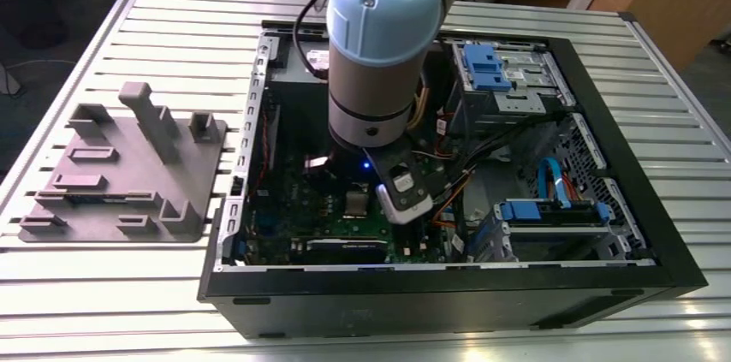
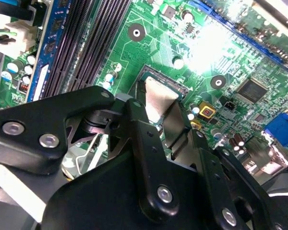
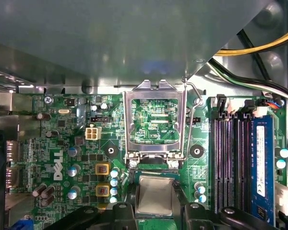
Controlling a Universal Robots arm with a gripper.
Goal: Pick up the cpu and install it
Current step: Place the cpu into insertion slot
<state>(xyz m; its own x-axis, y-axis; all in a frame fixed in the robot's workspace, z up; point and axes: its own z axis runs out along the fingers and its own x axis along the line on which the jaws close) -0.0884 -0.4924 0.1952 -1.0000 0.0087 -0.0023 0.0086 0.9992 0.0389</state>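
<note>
1. The table (image 1: 674, 97) has a pale metal top of ribbed slats that run across the exterior view.
2. A black computer case (image 1: 457, 306) lies on its side on the table, open side up. It covers the middle and the exterior view's right.
3. A grey plastic fixture plate (image 1: 115, 182) with upright blocks lies flat just beside the case, on the exterior view's left.
</note>
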